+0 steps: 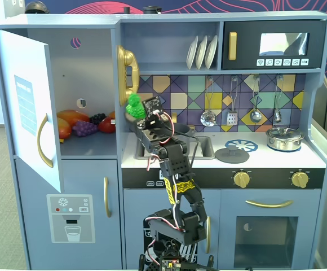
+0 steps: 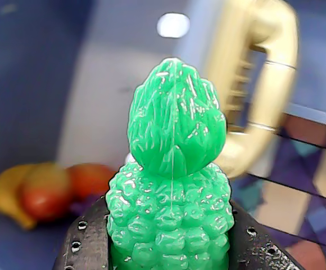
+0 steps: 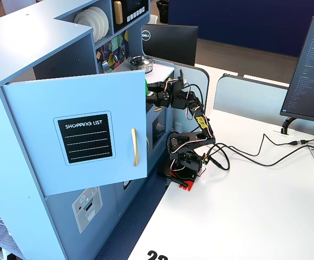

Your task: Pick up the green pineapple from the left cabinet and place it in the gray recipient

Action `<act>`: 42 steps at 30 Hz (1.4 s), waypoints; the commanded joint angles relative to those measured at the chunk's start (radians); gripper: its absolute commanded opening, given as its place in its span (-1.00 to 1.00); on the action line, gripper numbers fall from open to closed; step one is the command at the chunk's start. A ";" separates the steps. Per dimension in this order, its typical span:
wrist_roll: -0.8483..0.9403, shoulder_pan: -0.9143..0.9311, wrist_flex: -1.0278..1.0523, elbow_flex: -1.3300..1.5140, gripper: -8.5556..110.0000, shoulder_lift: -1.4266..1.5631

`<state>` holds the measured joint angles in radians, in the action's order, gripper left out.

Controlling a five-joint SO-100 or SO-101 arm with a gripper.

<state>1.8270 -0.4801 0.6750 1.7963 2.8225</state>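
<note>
Right now your jaws (image 2: 171, 247) are clamped on the green pineapple (image 2: 171, 185), one black finger on each side of its bumpy body. In the wrist view its long axis runs straight out from the jaws, leafy tuft pointing away from the camera.

In a fixed view the green pineapple (image 1: 133, 105) hangs in the air just in front of the cabinet's right wall, beside the gold handset (image 1: 126, 73) mounted there. It is clear of the shelf of the left cabinet (image 1: 84, 84), whose white door (image 1: 28, 107) stands wide open.

From that same view, the coming move goes rightward and down, over the bench (image 1: 276, 158). You cannot pick out the gray recipient for certain: a dark sink basin (image 1: 200, 145) sits just behind the arm, but no large gray pot shows itself. I judge the carry has barely begun.

Count what you have: one pineapple, one arm. On the shelf lie one bunch of purple grapes (image 1: 84, 128) and a few orange-red fruits (image 1: 70, 118), too overlapped to number. On the bench sit one flat gray lid (image 1: 232, 153) and one shiny steel pot (image 1: 284, 138).
</note>
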 commanded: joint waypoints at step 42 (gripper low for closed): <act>-0.207 0.534 -0.341 -0.057 -0.86 -0.689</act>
<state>1.6015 0.0430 0.3313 1.7503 2.0816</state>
